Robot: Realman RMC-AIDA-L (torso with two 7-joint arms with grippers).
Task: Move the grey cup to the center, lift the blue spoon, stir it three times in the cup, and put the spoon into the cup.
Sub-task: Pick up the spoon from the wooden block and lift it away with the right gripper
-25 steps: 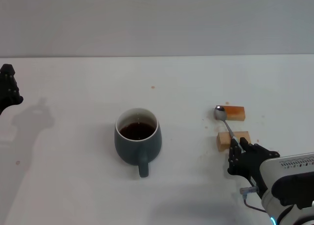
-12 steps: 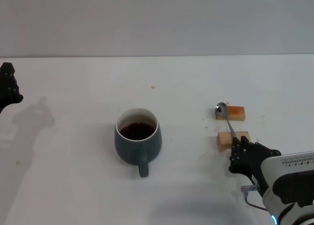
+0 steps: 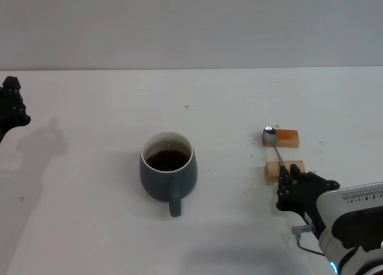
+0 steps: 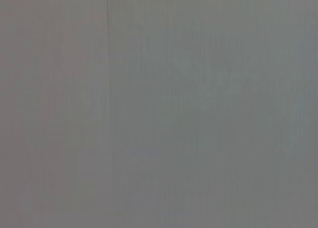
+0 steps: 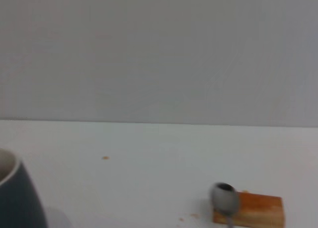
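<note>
Head view: the white tabletop (image 3: pixel 96 227) fills the scene. The grey cup (image 3: pixel 168 172) stands near its middle, holding dark liquid, its handle pointing toward 6 o'clock. At about 3 o'clock from it, the right claw (image 3: pixel 291 187) pinches the handle end of the blue spoon (image 3: pixel 273 142); the end itself is hidden. The spoon's long axis runs from 5 to 11 o'clock, bowl farthest away over the far wooden block (image 3: pixel 285 137), neck crossing the near wooden block (image 3: pixel 281 170). The left claw (image 3: pixel 11 104) sits at 9 o'clock, cut off; I cannot tell its state.
</note>
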